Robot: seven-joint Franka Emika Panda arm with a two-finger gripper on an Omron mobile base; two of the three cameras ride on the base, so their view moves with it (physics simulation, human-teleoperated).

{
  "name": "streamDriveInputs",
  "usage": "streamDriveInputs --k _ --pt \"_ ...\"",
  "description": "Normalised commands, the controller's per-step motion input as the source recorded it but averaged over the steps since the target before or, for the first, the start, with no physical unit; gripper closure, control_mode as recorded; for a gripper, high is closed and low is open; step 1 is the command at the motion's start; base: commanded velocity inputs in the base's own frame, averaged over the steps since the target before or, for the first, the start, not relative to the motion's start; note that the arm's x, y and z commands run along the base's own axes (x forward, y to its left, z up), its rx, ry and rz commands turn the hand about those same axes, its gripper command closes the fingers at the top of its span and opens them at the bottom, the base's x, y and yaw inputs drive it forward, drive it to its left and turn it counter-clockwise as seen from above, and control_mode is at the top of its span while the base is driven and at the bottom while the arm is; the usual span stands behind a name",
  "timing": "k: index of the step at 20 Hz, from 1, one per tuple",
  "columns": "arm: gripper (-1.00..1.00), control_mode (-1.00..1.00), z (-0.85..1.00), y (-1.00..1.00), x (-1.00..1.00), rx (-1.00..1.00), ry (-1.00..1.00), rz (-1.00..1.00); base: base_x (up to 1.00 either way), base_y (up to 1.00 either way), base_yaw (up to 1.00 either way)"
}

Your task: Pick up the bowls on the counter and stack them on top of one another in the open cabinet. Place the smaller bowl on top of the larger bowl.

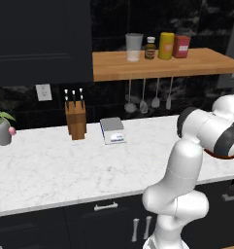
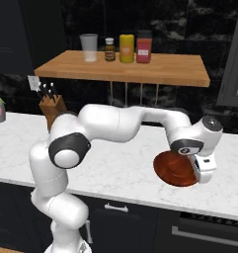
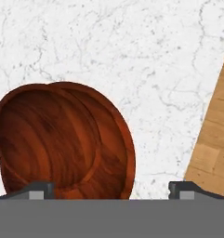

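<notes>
White marble counter [image 1: 50, 165] runs under the wooden shelf [image 1: 162, 65]; right of the grey scale [image 1: 113, 130], the arm hides all but a bowl's rim.

From the right base, the arm bends down over the bowls [image 2: 176, 169] — they lie mouths up, near the counter's front edge.

Hand view: smaller bowl [image 3: 43, 135] overlaps larger bowl [image 3: 118, 144]; gripper [image 3: 111, 188] spread wide, holding nothing.

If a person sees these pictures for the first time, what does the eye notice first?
First the white arm, reaching over the counter with its gripper open above two reddish-brown bowls. In the hand view the smaller bowl overlaps the larger bowl near the counter's front edge. Then the wooden shelf on the dark wall, carrying a cup and jars.
</notes>
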Motion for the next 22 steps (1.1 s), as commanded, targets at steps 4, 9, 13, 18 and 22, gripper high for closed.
streamDriveInputs --k 4,9,13,18,22 --pt "-1.00 -1.00 -0.46 0.30 -0.70 -0.02 0.00 0.20 0.00 0.00 0.00" --pt "-1.00 -1.00 -0.04 0.51 0.07 0.06 -0.15 0.03 0.00 0.00 0.00" --pt "-1.00 -1.00 -0.10 0.08 0.25 0.00 0.00 0.00 0.00 0.00 0.00" --pt "-1.00 -1.00 -0.26 0.08 0.30 0.00 0.00 0.00 0.00 0.00 0.00" --pt "-1.00 -1.00 -0.41 0.00 0.15 -0.03 0.02 0.00 0.00 0.00 0.00"
